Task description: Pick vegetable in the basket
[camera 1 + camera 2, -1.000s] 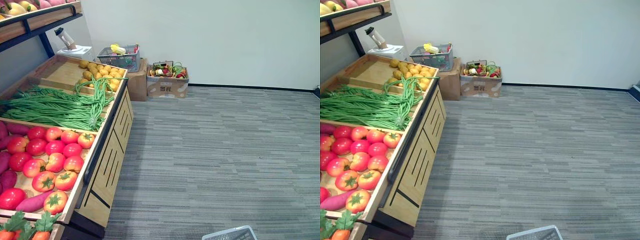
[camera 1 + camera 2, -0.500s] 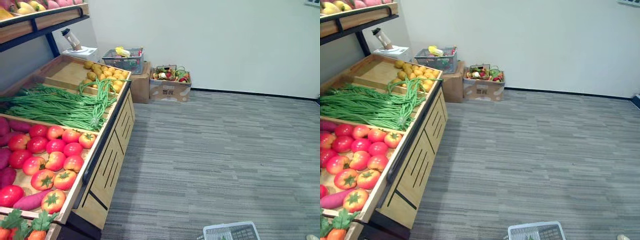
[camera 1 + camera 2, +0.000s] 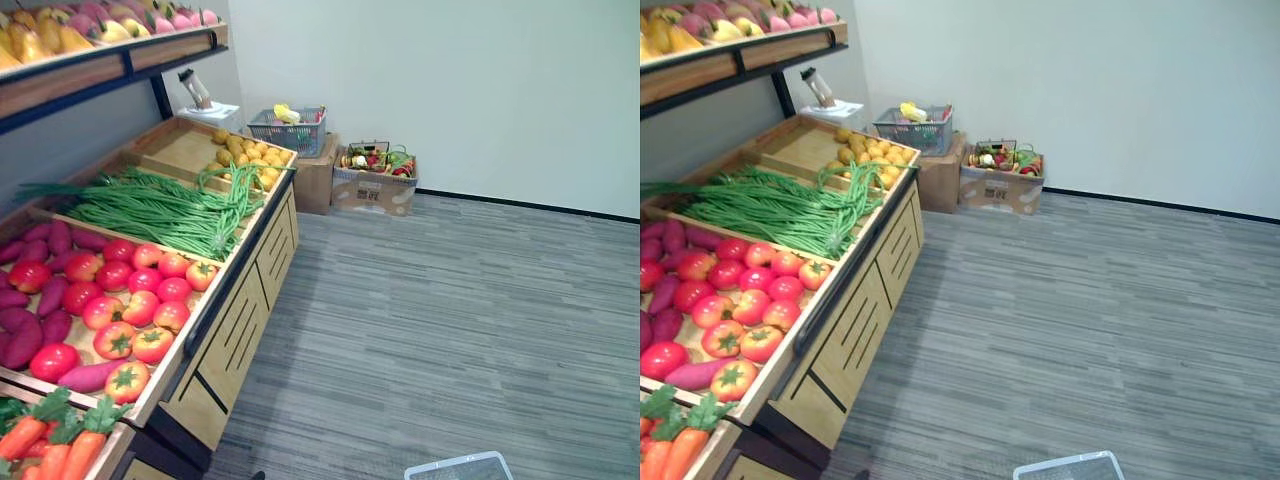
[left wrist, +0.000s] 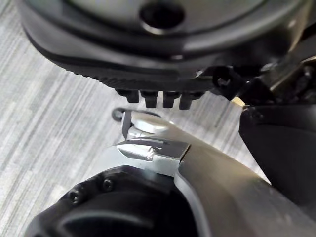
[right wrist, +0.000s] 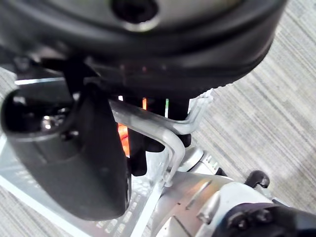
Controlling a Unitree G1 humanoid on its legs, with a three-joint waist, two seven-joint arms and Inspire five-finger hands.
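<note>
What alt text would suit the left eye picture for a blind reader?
A wooden produce stand runs along the left, holding tomatoes, long green beans, sweet potatoes and carrots. Grey carpet lies to its right, with cardboard boxes by the far wall and a white basket at the bottom edge.

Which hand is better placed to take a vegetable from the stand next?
Probably the left hand. The stand with its tomatoes lies on the robot's left, while the right hand is curled round the basket handle.

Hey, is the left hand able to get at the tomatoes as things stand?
Probably yes, after lifting: the tomatoes lie uncovered on the stand on the robot's left, while the left hand hangs over the floor.
</note>
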